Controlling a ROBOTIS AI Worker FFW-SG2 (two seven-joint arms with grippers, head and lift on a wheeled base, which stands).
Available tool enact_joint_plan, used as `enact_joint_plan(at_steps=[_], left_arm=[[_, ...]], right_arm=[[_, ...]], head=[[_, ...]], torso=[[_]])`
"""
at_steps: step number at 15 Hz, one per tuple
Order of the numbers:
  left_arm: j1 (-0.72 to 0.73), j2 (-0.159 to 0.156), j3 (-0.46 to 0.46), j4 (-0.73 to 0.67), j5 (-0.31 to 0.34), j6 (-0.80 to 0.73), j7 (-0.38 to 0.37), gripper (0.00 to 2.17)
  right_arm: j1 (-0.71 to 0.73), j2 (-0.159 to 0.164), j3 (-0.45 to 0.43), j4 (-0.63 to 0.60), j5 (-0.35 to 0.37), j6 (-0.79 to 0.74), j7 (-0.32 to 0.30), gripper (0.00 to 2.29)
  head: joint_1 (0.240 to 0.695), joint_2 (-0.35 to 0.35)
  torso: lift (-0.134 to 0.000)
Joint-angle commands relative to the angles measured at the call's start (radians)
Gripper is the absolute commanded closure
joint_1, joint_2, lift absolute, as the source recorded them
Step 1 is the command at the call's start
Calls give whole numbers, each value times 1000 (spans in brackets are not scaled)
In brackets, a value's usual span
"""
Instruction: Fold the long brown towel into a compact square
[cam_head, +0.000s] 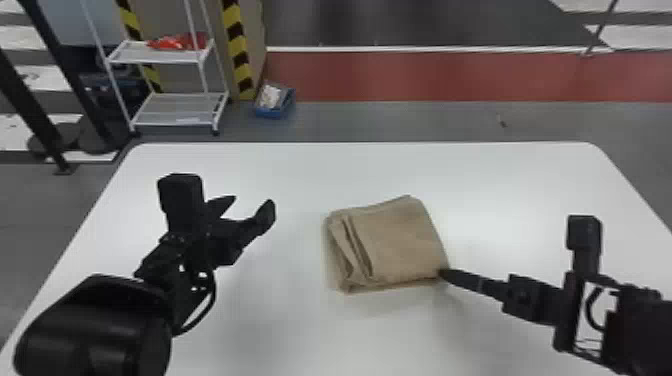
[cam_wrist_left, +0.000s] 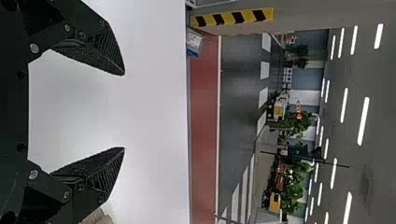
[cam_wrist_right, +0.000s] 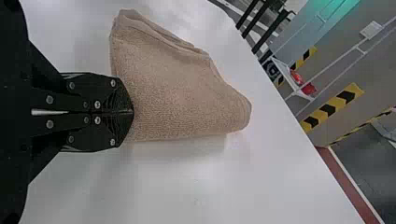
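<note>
The brown towel (cam_head: 395, 240) lies folded into a thick, roughly square bundle on the white table, its layered edges on the left side. At its near right corner is my right gripper (cam_head: 444, 273). In the right wrist view the right gripper (cam_wrist_right: 132, 112) has its fingers closed together against the edge of the towel (cam_wrist_right: 177, 93); whether cloth is pinched between them is hidden. My left gripper (cam_head: 252, 207) stands open above the table, left of the towel and apart from it. The left wrist view shows the left gripper (cam_wrist_left: 124, 111) with nothing between its fingers, and a bit of towel (cam_wrist_left: 99, 217).
The white table (cam_head: 350, 170) spans the work area. Beyond its far edge, on the floor, stand a white shelf rack (cam_head: 172, 107) at the left and a small blue box (cam_head: 274, 101). Black posts rise at the far left.
</note>
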Motion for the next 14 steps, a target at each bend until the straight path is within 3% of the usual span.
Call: enact_joint_plan(at_steps=[1,5,7,9,14], left_arm=[[2,3,2,3,5,-8,-3,373],[-1,3,-20,23,0,-20,-8,373],[-4,3,-32,45,0,-41,-8,373],[-7,3,-43,68,2,-90,-8,373],[-72,-4,-101,186,2,-173,-43,458]], right_arm=[[-89,1,28,92,41,-56,-17,2037],[-288,1,57,335,94,-191,-18,2037],[-305,1,63,381,103,-250,-15,2037],[-231,1,32,339,45,-259,28,2037],[-24,-2,-213,163,-128,-256,191,2034]], head=[[695,23],[695,27],[695,24],[695,20],[695,-8]], torso=[[-124],[-124],[-124],[-124],[-124]])
